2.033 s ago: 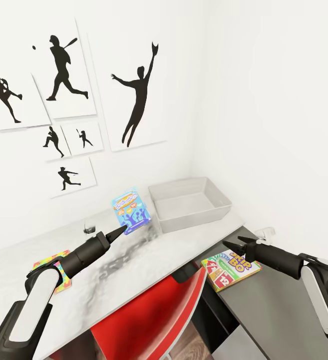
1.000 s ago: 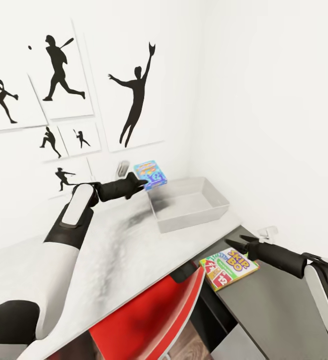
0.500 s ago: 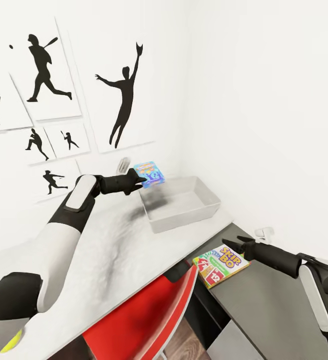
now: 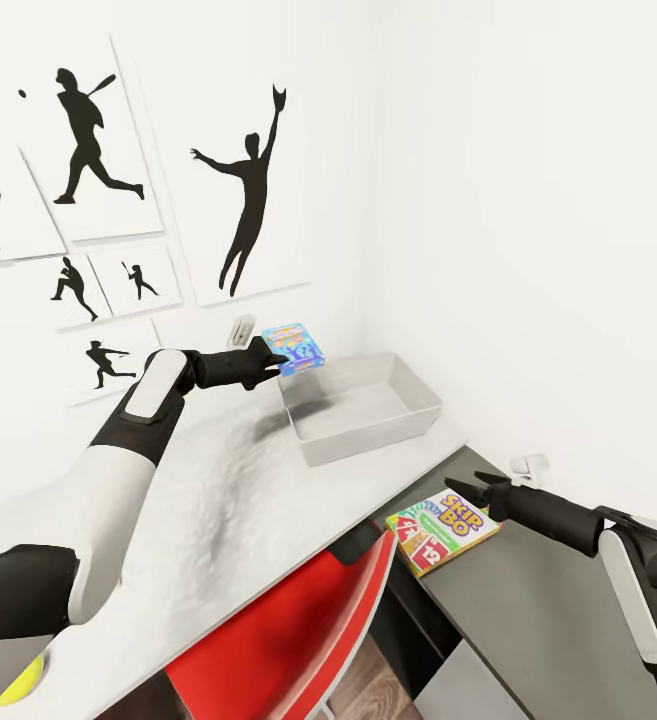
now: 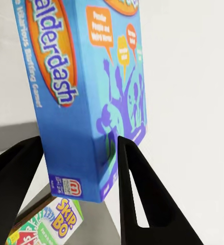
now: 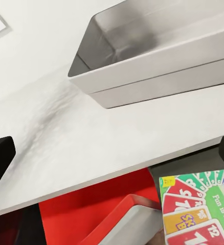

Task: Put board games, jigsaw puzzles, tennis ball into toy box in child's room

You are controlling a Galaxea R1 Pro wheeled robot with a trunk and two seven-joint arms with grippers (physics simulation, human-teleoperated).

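Left gripper [image 4: 273, 358] clamped on a blue Balderdash game box [image 4: 296, 347], held in the air just over the far-left corner of the toy box [image 4: 363, 432], level with its rim or a little above. In the left wrist view, two black fingers [image 5: 142, 204] pressed against the box's [image 5: 86, 97] opposite faces near one narrow end. Box thin and flat, bright blue, with an orange oval bearing dark blue "Balderdash" lettering, orange and yellow speech bubbles, purple silhouetted figures on a teal patch, and a small logo on the edge.

Toy box a shallow light-grey rectangular tray with flared sides, standing on the pale grey desk [image 4: 228, 500] close to the white corner wall, a dark shadow on its floor [image 6: 158, 35].

Right gripper [image 4: 468, 492] parted with nothing between the fingers, hovering just above the far edge of a Skip-Bo box [image 4: 440, 532]. That box flat on the lower dark-grey cabinet top [image 4: 538, 610] beside the desk: white and green with rainbow lettering and red numbered cards [image 6: 199, 214].

Red chair [image 4: 298, 640] tucked under the desk edge. Yellow-green tennis ball [image 4: 18, 685] on the desk near the left arm. Black baseball-player silhouette pictures [image 4: 243, 190] on the wall.
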